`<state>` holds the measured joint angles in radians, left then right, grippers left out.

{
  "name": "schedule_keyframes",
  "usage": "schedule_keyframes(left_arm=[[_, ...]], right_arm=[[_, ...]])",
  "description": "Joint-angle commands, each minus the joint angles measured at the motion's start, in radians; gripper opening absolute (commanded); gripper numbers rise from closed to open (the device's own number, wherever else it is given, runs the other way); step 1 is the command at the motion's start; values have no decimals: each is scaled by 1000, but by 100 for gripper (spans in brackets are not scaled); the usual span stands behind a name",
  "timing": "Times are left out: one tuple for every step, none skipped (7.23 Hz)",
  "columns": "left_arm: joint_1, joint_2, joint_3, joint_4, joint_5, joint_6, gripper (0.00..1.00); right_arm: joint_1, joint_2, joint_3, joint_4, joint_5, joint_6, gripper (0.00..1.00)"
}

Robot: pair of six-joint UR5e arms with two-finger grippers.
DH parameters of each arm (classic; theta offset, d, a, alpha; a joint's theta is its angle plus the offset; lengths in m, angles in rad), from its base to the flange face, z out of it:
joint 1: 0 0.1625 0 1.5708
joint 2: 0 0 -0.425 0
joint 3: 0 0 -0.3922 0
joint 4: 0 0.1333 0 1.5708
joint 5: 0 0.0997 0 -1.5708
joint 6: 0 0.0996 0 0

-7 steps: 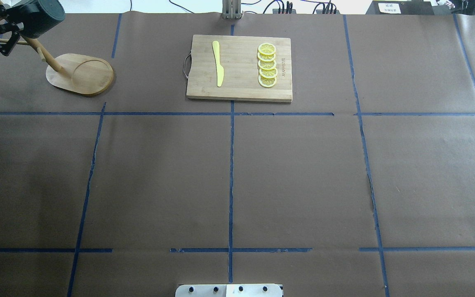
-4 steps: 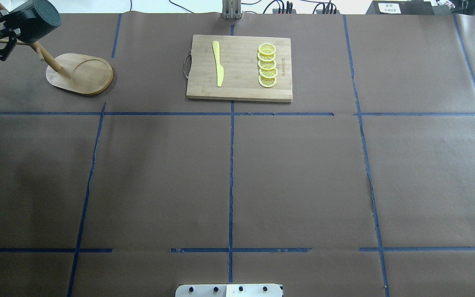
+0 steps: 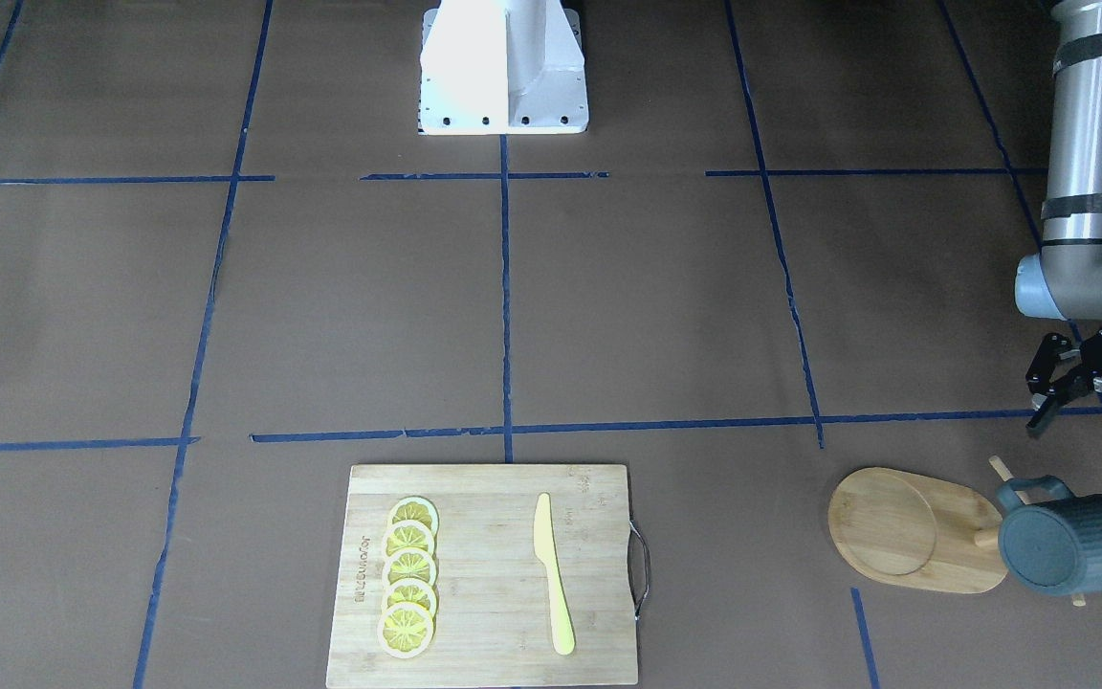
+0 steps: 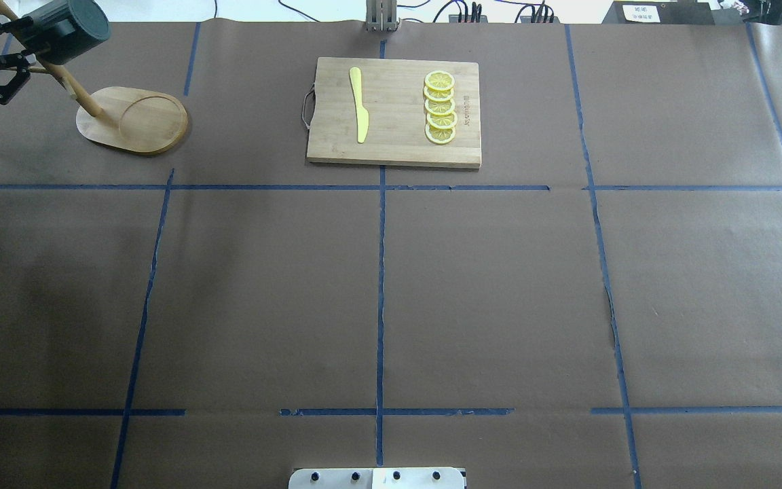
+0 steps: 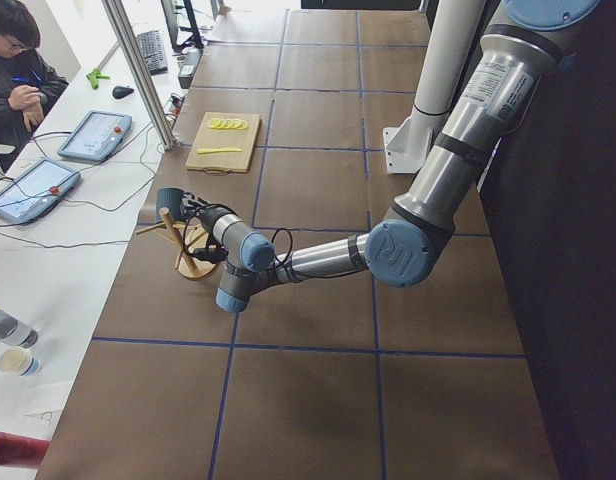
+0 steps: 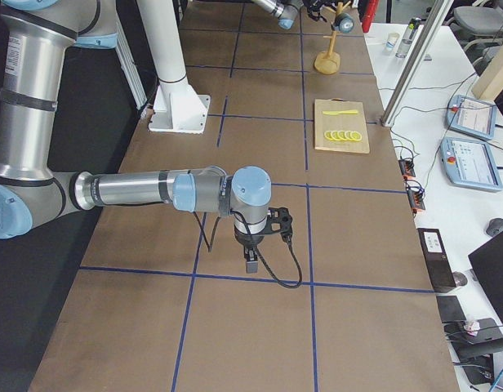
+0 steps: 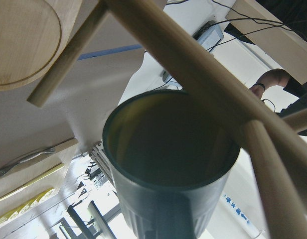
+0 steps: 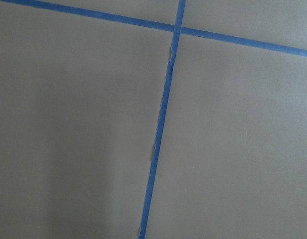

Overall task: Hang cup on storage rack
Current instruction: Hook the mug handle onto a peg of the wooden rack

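Observation:
The dark grey-blue cup [image 3: 1077, 545] rests on the bamboo storage rack [image 3: 905, 531] with its loop handle free, above the oval base. In the overhead view the cup [image 4: 72, 34] is at the top of the slanted pole [image 4: 72, 81]. My left gripper [image 3: 1082, 442] is open and empty, a short way from the cup, not touching it; it also shows in the overhead view [image 4: 11, 61]. The left wrist view looks into the cup's mouth [image 7: 168, 164] past the pole [image 7: 193, 64]. My right gripper [image 6: 250, 255] hangs over bare table, empty; I cannot tell whether it is open or closed.
A rectangular bamboo cutting board [image 4: 394, 146] lies at the back middle with a yellow knife [image 4: 359, 105] and a row of lemon slices [image 4: 440, 107]. The rack stands near the table's far left corner. A person [image 5: 13, 60] sits beside the table's end.
My left gripper has opened wider beside the cup. The cup stays on the rack and has shifted slightly.

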<state>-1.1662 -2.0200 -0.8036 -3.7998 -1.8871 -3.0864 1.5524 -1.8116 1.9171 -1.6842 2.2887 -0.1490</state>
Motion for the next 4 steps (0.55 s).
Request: schedule_keyframes(left_arm=[[0, -5, 0, 0, 0, -1, 100], [0, -5, -9, 2, 0, 0, 100], [-1, -3, -38, 5, -3, 3, 100], [-4, 4, -77, 8, -7, 9, 100]], right_arm=[[0, 0, 0, 0, 0, 2, 100], [-2, 0, 0, 0, 2, 3, 100], [-2, 0, 0, 0, 3, 3, 100], [-2, -2, 0, 0, 5, 3, 100]])
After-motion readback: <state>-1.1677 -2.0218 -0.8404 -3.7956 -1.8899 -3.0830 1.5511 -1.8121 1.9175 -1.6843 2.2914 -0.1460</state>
